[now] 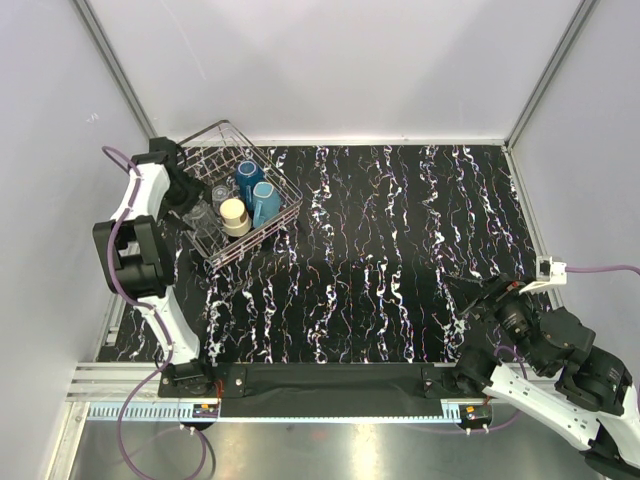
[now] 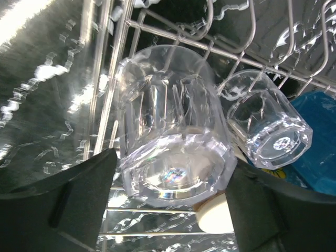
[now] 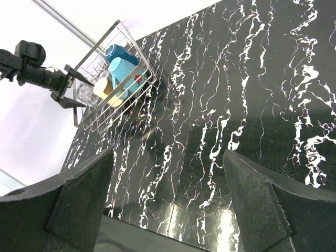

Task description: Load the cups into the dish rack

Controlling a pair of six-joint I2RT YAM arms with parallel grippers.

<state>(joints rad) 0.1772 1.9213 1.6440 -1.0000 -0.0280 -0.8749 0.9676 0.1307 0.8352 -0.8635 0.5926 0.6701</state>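
Left claw (image 2: 170, 163) spread astride clear glass tumbler (image 2: 168, 115) in silver wire dish rack (image 1: 212, 148); right claw (image 3: 167, 157) wide, empty. Judged skewed retreat might clip, topple tumbler.

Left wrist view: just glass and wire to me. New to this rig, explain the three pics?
Two robot arms stand at the near edge of a black marbled table. The top picture looks down from above them; the other two come from cameras on each wrist. The dish rack holds a dark blue cup, a light blue cup, a beige cup, a clear glass and a second clear glass, which the left pincer straddles; contact is unclear. The right pincer is open, empty.
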